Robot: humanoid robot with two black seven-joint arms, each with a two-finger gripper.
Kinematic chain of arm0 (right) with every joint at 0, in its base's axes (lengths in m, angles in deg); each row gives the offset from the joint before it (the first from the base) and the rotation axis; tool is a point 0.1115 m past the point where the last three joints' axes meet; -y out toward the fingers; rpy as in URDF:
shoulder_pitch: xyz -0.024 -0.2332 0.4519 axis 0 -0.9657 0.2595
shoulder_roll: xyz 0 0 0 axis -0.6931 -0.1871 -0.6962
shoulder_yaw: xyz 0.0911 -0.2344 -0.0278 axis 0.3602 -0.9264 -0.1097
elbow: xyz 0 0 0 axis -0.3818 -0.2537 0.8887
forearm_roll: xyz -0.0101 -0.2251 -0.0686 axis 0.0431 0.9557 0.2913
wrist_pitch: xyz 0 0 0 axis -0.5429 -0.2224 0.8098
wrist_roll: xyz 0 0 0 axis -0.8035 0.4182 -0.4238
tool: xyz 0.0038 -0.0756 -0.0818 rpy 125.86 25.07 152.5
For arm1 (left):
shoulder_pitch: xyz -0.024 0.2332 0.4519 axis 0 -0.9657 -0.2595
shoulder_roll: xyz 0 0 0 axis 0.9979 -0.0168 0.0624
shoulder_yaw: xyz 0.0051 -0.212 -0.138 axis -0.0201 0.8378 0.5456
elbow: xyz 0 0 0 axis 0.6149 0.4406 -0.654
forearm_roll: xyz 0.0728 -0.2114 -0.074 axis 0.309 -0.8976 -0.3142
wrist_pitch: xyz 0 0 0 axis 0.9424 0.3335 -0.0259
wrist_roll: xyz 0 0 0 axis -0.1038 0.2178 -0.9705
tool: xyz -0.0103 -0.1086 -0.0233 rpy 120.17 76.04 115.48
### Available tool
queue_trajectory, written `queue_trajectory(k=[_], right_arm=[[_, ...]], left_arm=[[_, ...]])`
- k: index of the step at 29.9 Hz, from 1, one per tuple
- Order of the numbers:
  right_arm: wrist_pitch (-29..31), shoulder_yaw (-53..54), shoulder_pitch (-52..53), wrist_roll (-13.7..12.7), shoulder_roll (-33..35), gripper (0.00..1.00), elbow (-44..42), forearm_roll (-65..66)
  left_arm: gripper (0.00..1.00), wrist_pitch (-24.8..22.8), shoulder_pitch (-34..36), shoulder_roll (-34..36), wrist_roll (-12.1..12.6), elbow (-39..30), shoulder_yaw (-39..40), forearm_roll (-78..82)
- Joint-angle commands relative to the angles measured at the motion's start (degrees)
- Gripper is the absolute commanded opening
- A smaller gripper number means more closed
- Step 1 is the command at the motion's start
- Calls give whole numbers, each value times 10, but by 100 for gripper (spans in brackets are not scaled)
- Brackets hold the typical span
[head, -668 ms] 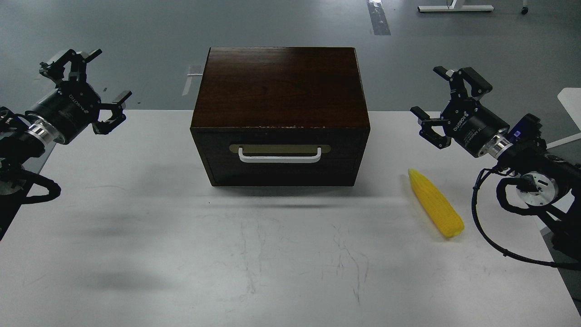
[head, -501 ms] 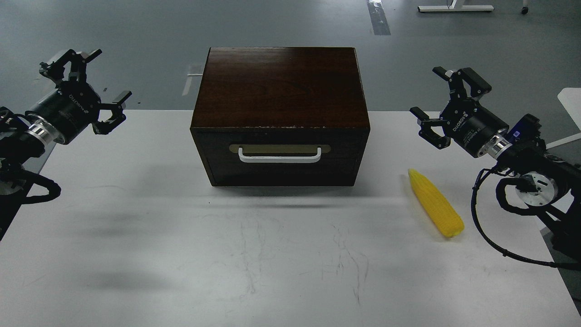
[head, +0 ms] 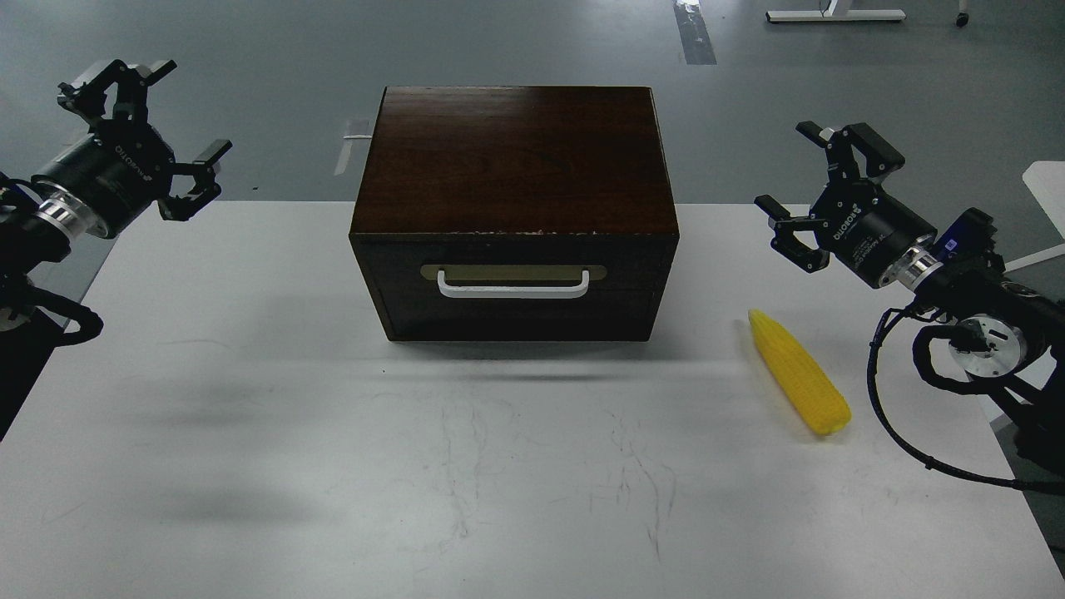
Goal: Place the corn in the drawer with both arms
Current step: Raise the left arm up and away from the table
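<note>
A dark wooden box [head: 512,158] stands at the back middle of the white table [head: 333,466]. Its drawer [head: 513,299] is shut, with a white bar handle [head: 512,288] on a brass-coloured plate. The yellow corn [head: 799,372] lies on the table right of the box, tip pointing back left. My left gripper [head: 154,125] is open and empty, raised at the far left, well away from the box. My right gripper [head: 819,195] is open and empty, raised above and behind the corn, apart from it.
Grey floor lies behind the table. A white table foot [head: 834,14] stands at the far back right. A white object's corner [head: 1047,187] shows at the right edge. My right arm's cables [head: 882,416] hang over the table's right edge.
</note>
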Motion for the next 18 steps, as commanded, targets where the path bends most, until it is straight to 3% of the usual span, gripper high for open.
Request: queue_trajectory(k=[1,2,4,6,14,18], right_arm=[[0,1,0,0,3,100,1,0],[0,1,0,0,3,100,1,0],[0,2,0,0,3,100,2,0],[0,2,-1,0,8,100,2,0],[0,3,-2,1,11,100,3,0],[0,3,-5,1,11,100,3,0]], left_arm=[[98,0,39,4,-21,-8,2,90],[98,0,45,5,-30,-11,3,108],[98,0,85,10,-74,-33,3,181],[98,0,118,12,-96,-44,3,230],[98,0,194,21,-110,-138,1,385],[98,0,224,21,-117,-226,1,510]])
